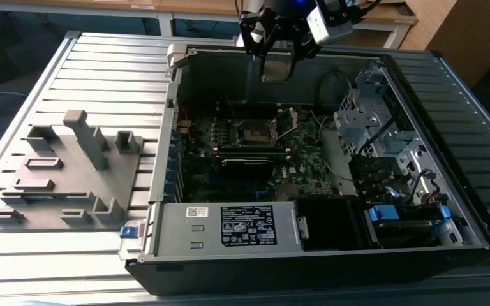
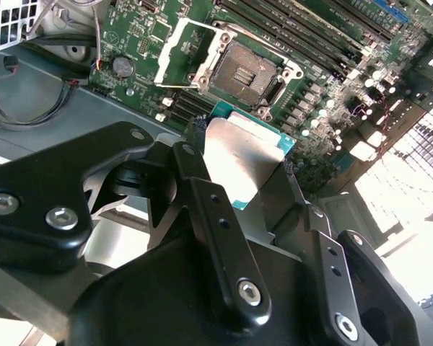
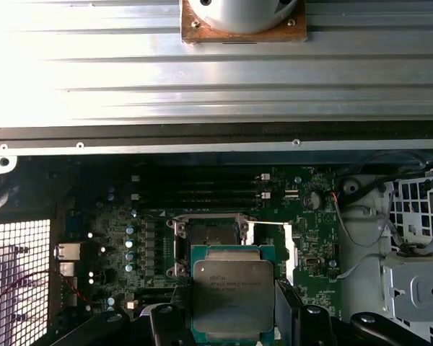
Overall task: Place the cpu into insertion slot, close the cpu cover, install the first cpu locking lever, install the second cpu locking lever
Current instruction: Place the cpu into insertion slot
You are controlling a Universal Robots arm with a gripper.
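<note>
The cpu (image 3: 233, 292) is running off the edge of the first wrist view and is covering part of the insertion slot (image 3: 211, 232) behind it. In the second wrist view, the gripper (image 2: 242, 167) is hiding 1 end of the chip, and bright light is bleaching out the mesh panel (image 2: 418, 137). The exterior view's top edge is cropping the arm (image 1: 296, 7).

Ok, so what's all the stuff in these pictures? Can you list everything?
cpu: one, silver-grey, held in the gripper above the motherboard
insertion slot: one, dark, silvery border, empty, on the motherboard
cpu cover: one, silvery, open beside the slot
motherboard: one, green, inside the case
memory slots: several, black, near the slot
computer case: one, grey and black, on the table
fixture: one, grey, on the table at the exterior view's left
table: one, grey, slatted
gripper: one, black, shut on the cpu
</note>
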